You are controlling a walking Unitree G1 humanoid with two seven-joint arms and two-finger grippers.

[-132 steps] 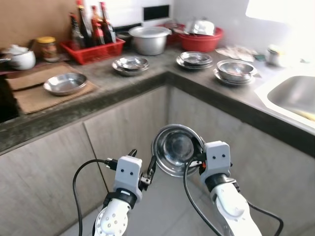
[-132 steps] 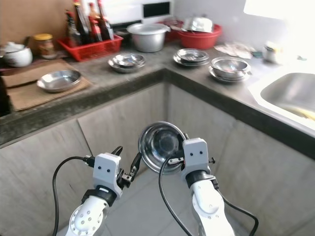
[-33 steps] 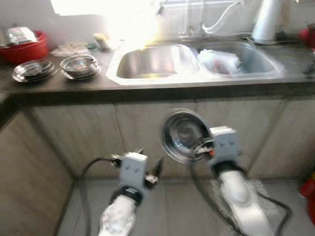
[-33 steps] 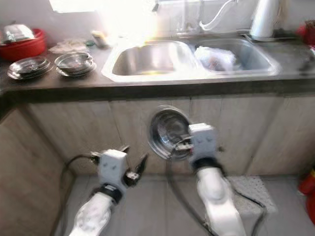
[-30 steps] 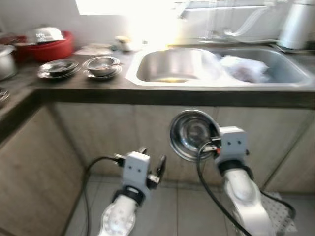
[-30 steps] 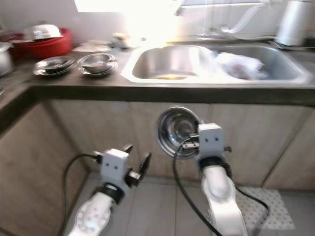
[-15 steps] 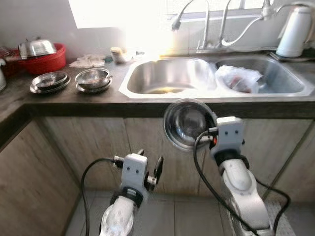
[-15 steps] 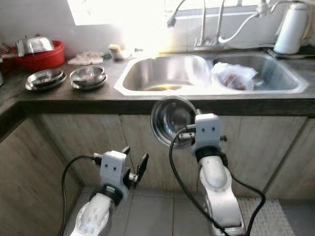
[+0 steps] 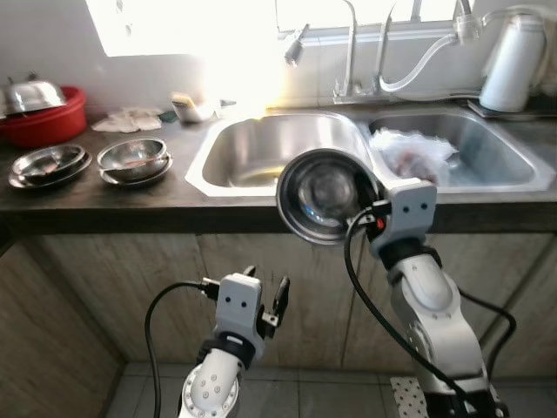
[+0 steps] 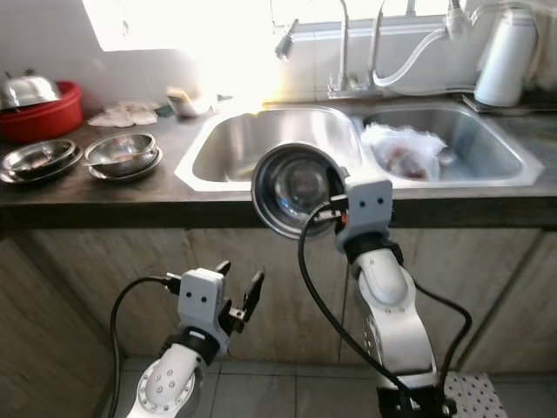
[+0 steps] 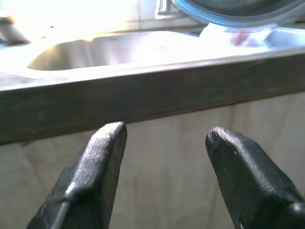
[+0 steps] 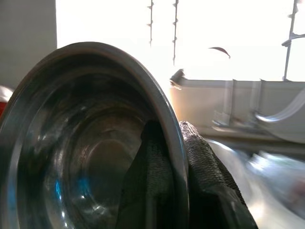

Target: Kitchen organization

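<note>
Pinching the steel bowl (image 9: 325, 195) by its rim, my right gripper (image 12: 171, 157) has one finger inside and one outside, bowl tipped on edge before the sink (image 9: 278, 148). My left gripper (image 11: 164, 143) hangs spread, facing the counter edge (image 11: 143, 95).

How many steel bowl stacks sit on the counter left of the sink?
2: one stack nearer the sink, another further left. A bowl is in the right gripper.

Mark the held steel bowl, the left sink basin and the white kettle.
steel bowl (image 9: 324, 193), left eye view, inner bottom.
left sink basin (image 9: 278, 152), left eye view, inside wall.
white kettle (image 9: 511, 65), left eye view, body.
</note>
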